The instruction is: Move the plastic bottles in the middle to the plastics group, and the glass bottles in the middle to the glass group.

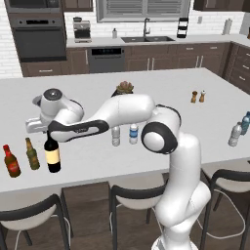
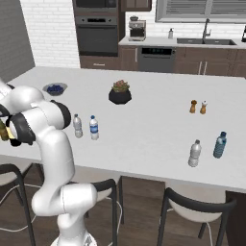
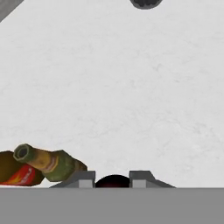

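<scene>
My jaws (image 1: pixel 50 138) are clamped on the neck of the black wine bottle (image 1: pixel 52 157), which stands upright at the left end of the bench (image 1: pixel 161 88), near its front edge. It sits just beside the slim olive-green bottle (image 1: pixel 32 154) and the small brown bottle with the red label (image 1: pixel 11 162), so I judge the glass part of the job nearly done: the bottle is at the glass group, though whether its base rests on the bench I cannot tell, and I have not let go. It is the tallest bottle here, dark and glossy, with a tan label on its body.

Left to do: the two small clear bottles, the plain greyish one (image 1: pixel 115 136) and the blue-labelled one (image 1: pixel 133 134), wait mid-bench. They belong at the right end, with the teal-blue bottle (image 1: pixel 245 123) and the clear greyish bottle (image 1: pixel 235 135).
</scene>
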Controlling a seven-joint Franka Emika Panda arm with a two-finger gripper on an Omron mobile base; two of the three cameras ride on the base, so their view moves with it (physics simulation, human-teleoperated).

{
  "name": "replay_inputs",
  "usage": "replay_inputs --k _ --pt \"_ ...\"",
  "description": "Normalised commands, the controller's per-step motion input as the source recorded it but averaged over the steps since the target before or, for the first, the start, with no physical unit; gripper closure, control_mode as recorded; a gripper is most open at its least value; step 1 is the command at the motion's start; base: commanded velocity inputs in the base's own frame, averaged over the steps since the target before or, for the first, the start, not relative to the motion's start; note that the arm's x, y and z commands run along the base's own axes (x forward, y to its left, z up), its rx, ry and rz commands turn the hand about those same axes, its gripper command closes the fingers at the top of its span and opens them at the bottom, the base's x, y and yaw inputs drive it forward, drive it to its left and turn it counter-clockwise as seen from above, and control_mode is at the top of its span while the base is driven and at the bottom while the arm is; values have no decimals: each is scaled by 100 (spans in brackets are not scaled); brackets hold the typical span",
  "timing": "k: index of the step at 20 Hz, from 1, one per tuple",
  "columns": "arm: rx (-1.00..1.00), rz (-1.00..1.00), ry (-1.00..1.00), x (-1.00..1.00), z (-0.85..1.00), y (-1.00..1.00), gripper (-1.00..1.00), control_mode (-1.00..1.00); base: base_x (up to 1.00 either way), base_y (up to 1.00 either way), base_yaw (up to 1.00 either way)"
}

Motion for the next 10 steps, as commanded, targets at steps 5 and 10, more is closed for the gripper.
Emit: replay_inputs --k 5,10 --pt "0 0 0 0 0 0 -100 -100 0 0 0" --pt "0 0 0 0 0 0 -100 -100 0 0 0"
